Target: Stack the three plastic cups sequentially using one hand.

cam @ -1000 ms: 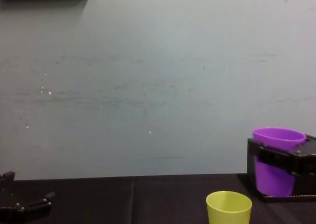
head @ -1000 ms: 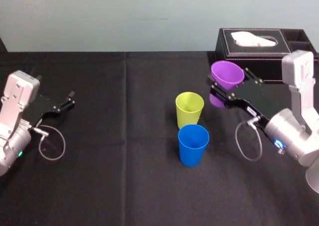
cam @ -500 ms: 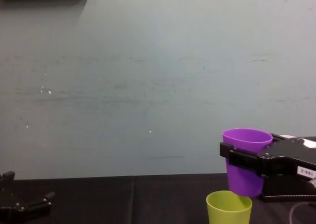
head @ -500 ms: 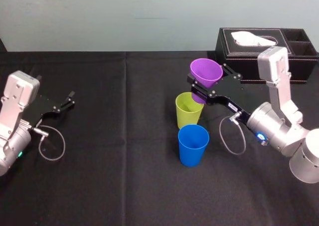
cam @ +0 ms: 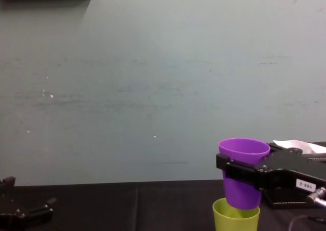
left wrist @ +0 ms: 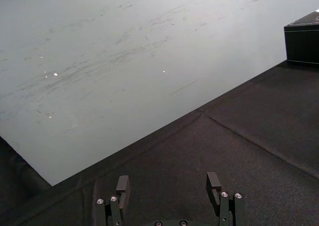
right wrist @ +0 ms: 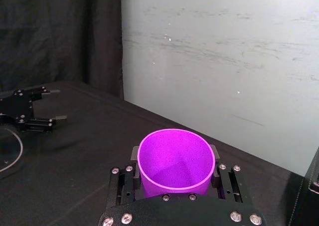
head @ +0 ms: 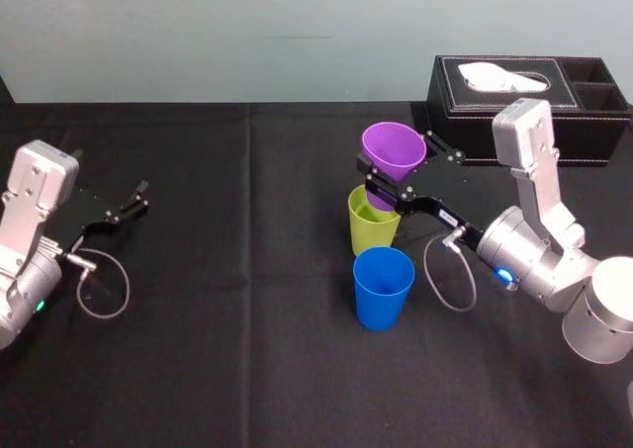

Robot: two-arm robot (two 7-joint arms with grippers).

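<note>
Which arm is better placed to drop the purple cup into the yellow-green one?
Right. The right gripper is shut on the purple tapered plastic cup, poised at the mouth of the yellow-green plastic cup; the left gripper sits open, far off to the left.

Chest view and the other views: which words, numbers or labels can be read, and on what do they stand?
White label on the right gripper: printed characters, too small to read.
No text visible on the purple cup, yellow-green cup, blue cup, tissue box, left gripper.
</note>
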